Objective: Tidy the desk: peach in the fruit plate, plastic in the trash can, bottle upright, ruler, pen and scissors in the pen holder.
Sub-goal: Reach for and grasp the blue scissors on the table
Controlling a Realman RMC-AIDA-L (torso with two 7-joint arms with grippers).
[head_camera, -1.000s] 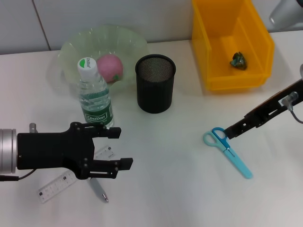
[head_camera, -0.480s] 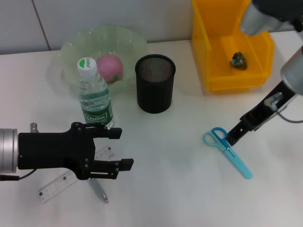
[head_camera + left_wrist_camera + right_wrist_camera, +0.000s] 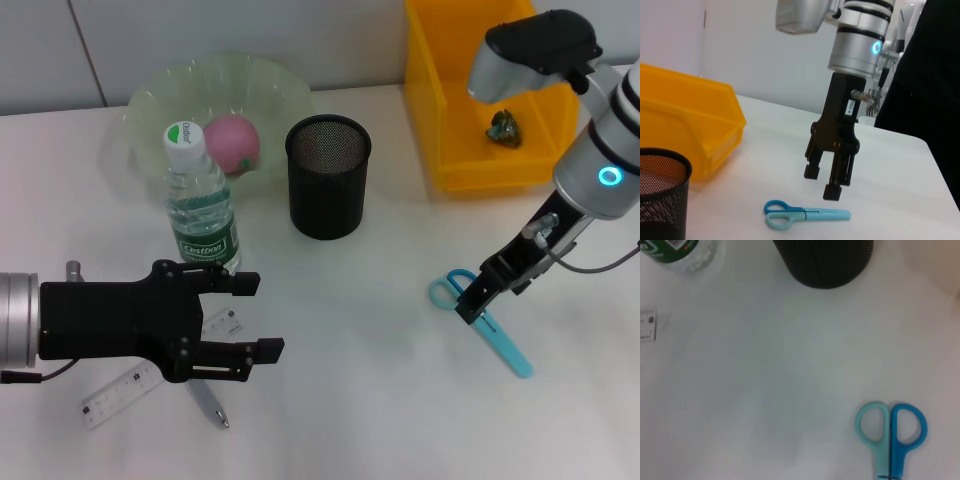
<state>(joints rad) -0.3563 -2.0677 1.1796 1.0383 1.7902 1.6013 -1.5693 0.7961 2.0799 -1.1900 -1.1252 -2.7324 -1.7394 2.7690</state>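
Observation:
The blue scissors (image 3: 486, 318) lie flat on the table at the right. My right gripper (image 3: 470, 305) hovers just above their handles. In the left wrist view it (image 3: 821, 181) is open, with nothing between its fingers, a little above the scissors (image 3: 805, 215). The right wrist view looks down on the scissors (image 3: 891, 435). My left gripper (image 3: 255, 316) stands open low at the left, over the clear ruler (image 3: 118, 396) and the pen (image 3: 208, 403). The bottle (image 3: 200, 200) stands upright. The peach (image 3: 233, 142) lies in the green fruit plate (image 3: 150, 105). A crumpled piece of plastic (image 3: 503, 127) sits in the yellow trash can (image 3: 440, 90).
The black mesh pen holder (image 3: 328, 175) stands in the middle, between the plate and the yellow can. Bare white table lies between the holder and the scissors. The wall runs along the back edge.
The right arm has swung in over the table, and its gripper has come down lower over the scissors' handle end, now pointing more steeply down. The left arm has stayed put.

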